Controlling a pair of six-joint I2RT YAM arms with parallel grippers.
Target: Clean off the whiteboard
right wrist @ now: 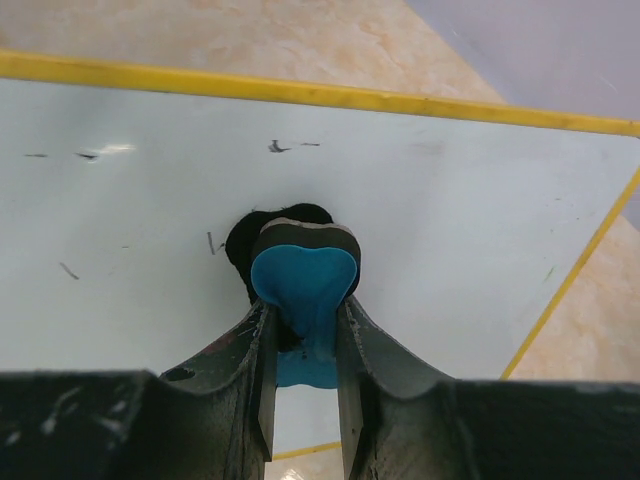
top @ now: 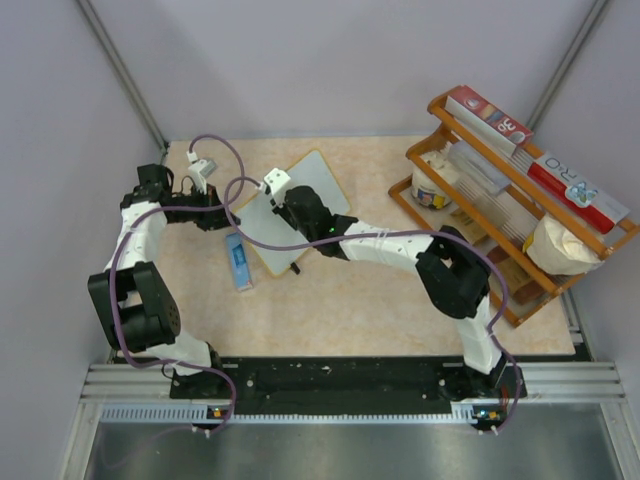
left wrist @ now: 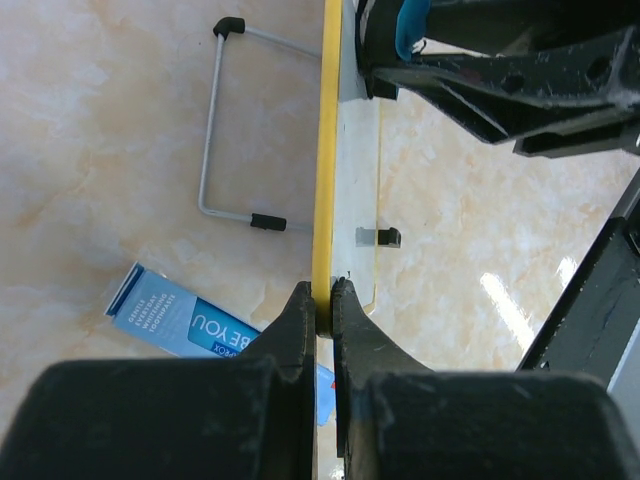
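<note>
The whiteboard (top: 300,205), white with a thin yellow frame, lies tilted at the table's middle back. My left gripper (left wrist: 321,296) is shut on its yellow edge (left wrist: 324,150) and holds the left side of the board; in the top view it sits at the board's left (top: 232,213). My right gripper (right wrist: 303,315) is shut on the blue-black eraser (right wrist: 303,268) and presses its dark face against the white surface (right wrist: 450,220). Faint marker specks (right wrist: 278,146) remain on the board. From above, the right gripper (top: 290,205) is over the board's left half.
The blue toothpaste box (top: 238,260) lies on the table just left of the board, also in the left wrist view (left wrist: 190,320). A wire stand (left wrist: 225,120) shows beyond the board. A wooden rack (top: 510,200) with boxes and a jar stands at the right.
</note>
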